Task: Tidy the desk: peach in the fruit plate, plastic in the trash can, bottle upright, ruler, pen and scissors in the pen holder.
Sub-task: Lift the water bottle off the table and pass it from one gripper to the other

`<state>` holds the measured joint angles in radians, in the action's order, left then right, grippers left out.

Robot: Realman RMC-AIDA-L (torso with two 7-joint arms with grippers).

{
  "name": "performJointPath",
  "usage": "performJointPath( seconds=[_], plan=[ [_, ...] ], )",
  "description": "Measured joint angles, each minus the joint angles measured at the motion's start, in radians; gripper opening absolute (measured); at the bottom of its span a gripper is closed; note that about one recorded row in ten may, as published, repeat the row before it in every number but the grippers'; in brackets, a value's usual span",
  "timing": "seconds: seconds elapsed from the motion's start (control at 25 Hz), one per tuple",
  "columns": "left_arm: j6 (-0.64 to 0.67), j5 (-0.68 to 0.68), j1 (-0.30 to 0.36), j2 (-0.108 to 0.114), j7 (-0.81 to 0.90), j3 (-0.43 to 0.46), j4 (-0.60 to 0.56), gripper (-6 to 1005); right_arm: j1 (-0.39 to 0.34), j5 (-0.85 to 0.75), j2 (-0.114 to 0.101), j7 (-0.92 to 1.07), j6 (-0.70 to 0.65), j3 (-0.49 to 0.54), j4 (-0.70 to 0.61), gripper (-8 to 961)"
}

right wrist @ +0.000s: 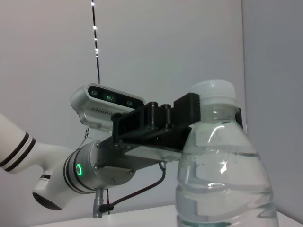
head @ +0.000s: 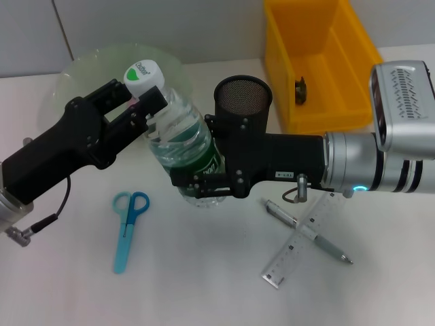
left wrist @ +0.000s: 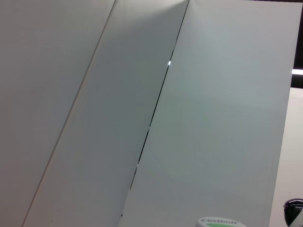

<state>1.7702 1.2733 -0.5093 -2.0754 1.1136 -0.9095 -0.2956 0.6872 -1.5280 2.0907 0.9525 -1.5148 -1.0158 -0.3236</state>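
A clear water bottle with a white cap and green label stands nearly upright above the desk, held by both grippers. My left gripper is shut on its neck just under the cap. My right gripper is shut on its lower body. The right wrist view shows the bottle close up with the left gripper at its neck. Blue scissors lie front left. A pen lies crossed over a clear ruler front right. The black mesh pen holder stands behind the right arm. The peach is mostly hidden behind my left gripper.
A pale green fruit plate sits at the back left behind my left arm. The yellow bin at the back right holds a small dark object. The left wrist view shows only wall panels and the bottle cap.
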Motion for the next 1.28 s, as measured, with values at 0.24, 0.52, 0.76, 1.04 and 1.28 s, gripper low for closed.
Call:
performJointPath(
  seconds=[0.24, 0.52, 0.76, 1.04, 1.28],
  plan=[
    [0.0, 0.002, -0.002, 0.0, -0.005, 0.0, 0.011, 458, 0.002, 0.0, 0.0, 0.0, -0.002, -0.012, 0.0, 789],
    [0.002, 0.005, -0.002, 0.0, -0.009, -0.002, 0.011, 444, 0.002, 0.001, 0.0, 0.0, -0.004, -0.012, 0.0, 790],
    [-0.002, 0.008, -0.003, 0.001, -0.005, -0.002, 0.011, 613, 0.002, 0.002, 0.0, 0.005, -0.005, -0.012, -0.001, 792],
    [0.002, 0.008, -0.004, 0.002, -0.001, -0.002, 0.01, 726, 0.002, 0.002, 0.0, 0.007, -0.005, -0.012, -0.001, 794],
    [-0.004, 0.009, -0.015, 0.002, 0.001, -0.023, 0.01, 726, 0.006, 0.002, 0.0, 0.009, -0.005, -0.023, 0.001, 795]
  ],
)
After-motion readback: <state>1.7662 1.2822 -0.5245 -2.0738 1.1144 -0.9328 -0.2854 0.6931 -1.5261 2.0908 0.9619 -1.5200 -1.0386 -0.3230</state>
